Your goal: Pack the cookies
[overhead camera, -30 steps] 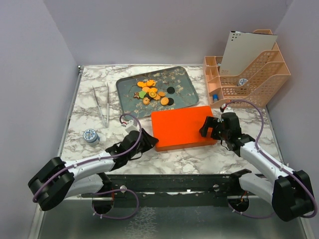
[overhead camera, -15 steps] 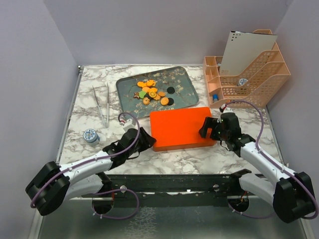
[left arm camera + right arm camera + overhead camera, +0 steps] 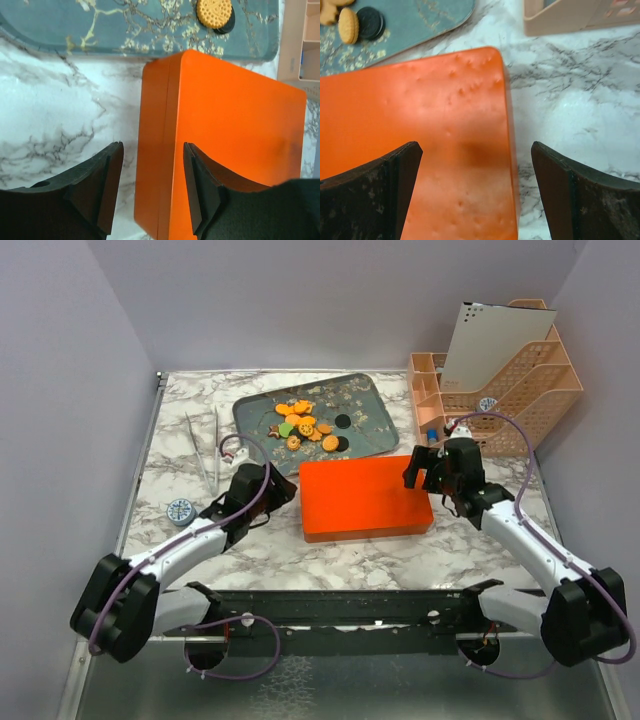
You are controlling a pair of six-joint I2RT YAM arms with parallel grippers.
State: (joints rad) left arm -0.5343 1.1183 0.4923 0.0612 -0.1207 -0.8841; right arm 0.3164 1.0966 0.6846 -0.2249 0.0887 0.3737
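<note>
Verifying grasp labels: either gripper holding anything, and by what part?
Nothing held: left gripper and right gripper both open, at opposite ends of the orange box.

There is one orange box (image 3: pixel 365 498), one gray tray (image 3: pixel 368 405), one pair of tweezers (image 3: pixel 204 452) and one pink rack (image 3: pixel 525 390). Two small paper cups (image 3: pixel 181 511) show. The cookies (image 3: pixel 303 426) sit in one pile, too bunched to count, with one green cookie (image 3: pixel 286 429).

obstacle: orange box (image 3: pixel 360 502) before tray (image 3: pixel 368 408) | free: tabletop (image 3: pixel 350 562) nearside of box
</note>
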